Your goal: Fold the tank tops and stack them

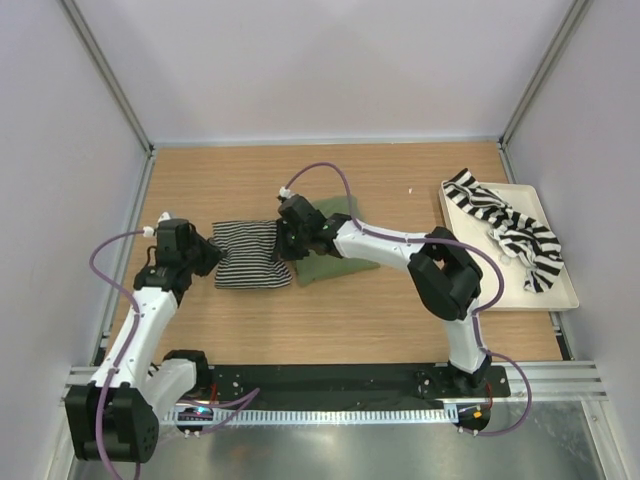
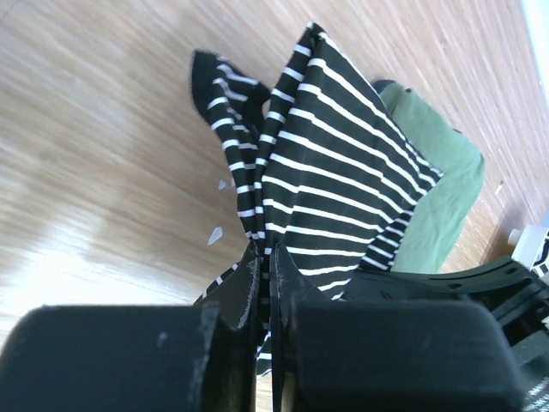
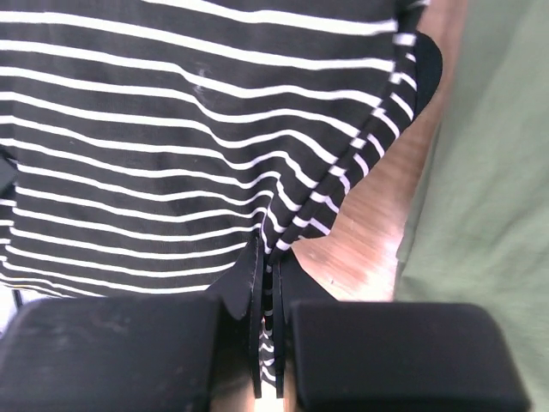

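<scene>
wooden table (image 1: pixel 330 320) holds everything. pinstriped tank top (image 1: pixel 250 255) is pinched at opposite edges by the left gripper (image 1: pixel 213 257) and the right gripper (image 1: pixel 284 244), fingers clamped on cloth. olive tank top (image 1: pixel 335 268) lies just beside it. broad-striped tank top (image 1: pixel 505 225) is heaped on the cream tray (image 1: pixel 560 292). stacking is judged underway; a coordinated lay-down on the olive tank top is needed next.

My left arm (image 1: pixel 140 320) and right arm (image 1: pixel 385 240): white links, black joints. Purple cables (image 1: pixel 97 262) loop at 9 and 3 o'clock. Fingers (image 2: pixel 243 292): matte black.
</scene>
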Robot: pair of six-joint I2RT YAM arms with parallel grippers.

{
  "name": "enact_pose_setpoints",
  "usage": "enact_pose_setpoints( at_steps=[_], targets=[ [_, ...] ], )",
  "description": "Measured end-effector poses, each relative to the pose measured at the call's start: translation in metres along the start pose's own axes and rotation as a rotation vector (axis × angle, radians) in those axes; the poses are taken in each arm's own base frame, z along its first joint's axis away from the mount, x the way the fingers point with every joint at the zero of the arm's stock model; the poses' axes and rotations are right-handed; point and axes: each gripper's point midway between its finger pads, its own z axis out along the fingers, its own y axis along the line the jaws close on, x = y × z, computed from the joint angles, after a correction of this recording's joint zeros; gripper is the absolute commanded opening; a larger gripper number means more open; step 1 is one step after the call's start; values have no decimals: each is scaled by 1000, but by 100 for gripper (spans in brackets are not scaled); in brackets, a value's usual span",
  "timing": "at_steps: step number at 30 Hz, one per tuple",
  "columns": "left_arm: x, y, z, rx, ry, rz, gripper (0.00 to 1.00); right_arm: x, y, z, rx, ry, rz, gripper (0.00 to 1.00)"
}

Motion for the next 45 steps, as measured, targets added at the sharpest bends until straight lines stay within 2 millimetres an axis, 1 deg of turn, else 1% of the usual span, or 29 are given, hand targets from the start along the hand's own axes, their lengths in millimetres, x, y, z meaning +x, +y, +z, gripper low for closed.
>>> enact_pose_setpoints(
  at_steps=[4, 8, 10, 13, 17, 19, 22, 26, 29, 31, 35, 39, 41, 45],
  targets=[
    [-5, -6, 3, -7, 6, 3, 0, -23, 0, -9, 5, -23, 3, 1],
    [-8, -10, 9, -17, 19, 1, 0, -52, -1, -20, 8, -59, 4, 2],
    [-10, -16, 13, -12, 26, 1, 0, -65, -4, -25, 6, -82, 9, 1],
    [-11, -34, 19, 12, 37, 17, 0, -74, -16, -30, 21, -89, 15, 2],
    [-8, -64, 26, 57, 59, 50, 0, -83, -36, -39, 55, -90, 30, 1],
    [-4, -79, 32, 76, 76, 70, 0, -88, -45, -48, 65, -99, 39, 1],
    [8, -100, 39, 103, 101, 104, 0, -94, -59, -66, 81, -118, 58, 1],
    [36, -118, 49, 122, 152, 140, 0, -97, -80, -94, 105, -143, 83, 1],
    [54, -129, 59, 127, 187, 167, 0, -96, -97, -109, 116, -151, 107, 1],
    [65, -137, 68, 124, 202, 184, 0, -93, -109, -115, 124, -146, 125, 1],
    [85, -147, 79, 125, 235, 201, 0, -82, -140, -121, 147, -123, 178, 1],
    [103, -153, 85, 128, 262, 206, 0, -69, -166, -121, 163, -86, 226, 1],
    [112, -153, 86, 126, 277, 211, 0, -62, -174, -121, 163, -65, 243, 1],
    [123, -155, 85, 124, 288, 213, 0, -58, -181, -121, 152, -52, 258, 2]
  ],
)
